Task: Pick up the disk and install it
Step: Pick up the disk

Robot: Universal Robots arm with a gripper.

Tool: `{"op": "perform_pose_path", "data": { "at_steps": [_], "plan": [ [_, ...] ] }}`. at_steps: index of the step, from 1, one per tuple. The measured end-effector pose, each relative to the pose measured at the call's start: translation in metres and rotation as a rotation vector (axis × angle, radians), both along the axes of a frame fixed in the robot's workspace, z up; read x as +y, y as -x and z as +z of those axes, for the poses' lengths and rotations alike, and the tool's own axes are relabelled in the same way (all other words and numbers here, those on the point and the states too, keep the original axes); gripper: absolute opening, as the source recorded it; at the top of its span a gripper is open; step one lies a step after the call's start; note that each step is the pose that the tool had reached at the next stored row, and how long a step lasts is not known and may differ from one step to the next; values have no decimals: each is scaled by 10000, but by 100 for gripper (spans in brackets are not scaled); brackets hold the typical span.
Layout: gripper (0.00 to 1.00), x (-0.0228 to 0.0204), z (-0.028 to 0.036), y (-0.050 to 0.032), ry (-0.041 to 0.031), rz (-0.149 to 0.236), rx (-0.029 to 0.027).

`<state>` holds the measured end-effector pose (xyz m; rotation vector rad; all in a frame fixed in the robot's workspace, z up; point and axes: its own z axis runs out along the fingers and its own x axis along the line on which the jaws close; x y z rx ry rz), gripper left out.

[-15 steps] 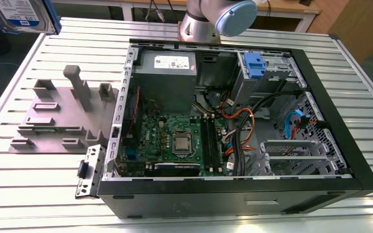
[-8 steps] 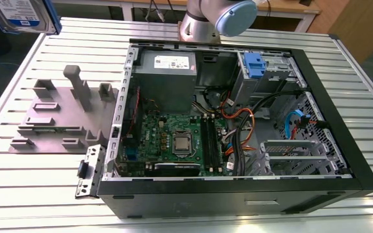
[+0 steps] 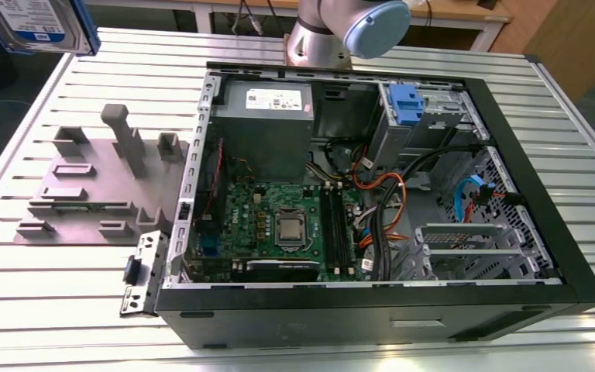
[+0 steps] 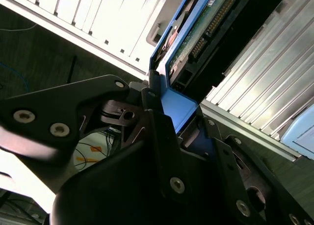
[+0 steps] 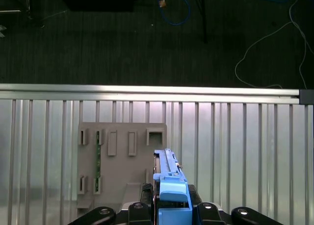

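Fingers [image 4: 159, 137] tight on the disk [image 5: 171, 190], above the slatted metal table [image 5: 245, 137], dark floor [image 5: 98, 38] beyond

Top corner on the exterior view's left: the disk [image 3: 34, 23], label side towards us (white and blue, a blue rail down its edge), partly cut by the frame and overlapping the table's far corner. The slatted metal table [image 3: 545, 101] carries a grey fixture plate [image 3: 80, 194] with upright posts and, just beside it, the open computer case [image 3: 380, 310]. Inside, the grey power-supply box [image 3: 264, 124] is at the back, and a blue caddy [image 3: 406, 105] is towards the exterior view's right. The green motherboard [image 3: 241, 209] has its processor [image 3: 290, 229] bare, with orange cables [image 3: 386, 186] looping alongside. The arm [image 3: 344, 31] rises behind the case.
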<state>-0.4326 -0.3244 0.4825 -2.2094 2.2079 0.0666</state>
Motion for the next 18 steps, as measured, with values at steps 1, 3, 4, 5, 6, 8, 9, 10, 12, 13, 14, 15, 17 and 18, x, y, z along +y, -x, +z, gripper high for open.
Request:
{"op": "perform_pose_path", "data": {
  "at_steps": [1,3,4,5,6,8,9,10,12,13,14,15,17,18],
  "plan": [
    [36,0,0,-1,0,0,0],
    [36,0,0,-5,0,0,0],
    [36,0,0,-7,0,0,0],
    [36,0,1,-10,1,0,1],
    [36,0,0,-13,0,1,0],
    [36,0,0,-23,2,0,0],
    [36,0,0,-29,3,1,0],
    [36,0,0,-35,4,0,1],
    [36,0,0,-45,8,0,0],
    [36,0,0,-49,10,0,0],
    [36,0,0,-54,12,0,0],
    [36,0,0,-58,14,0,0],
    [36,0,0,-66,18,0,1],
    [36,0,0,-70,20,0,-1]
  ]
}}
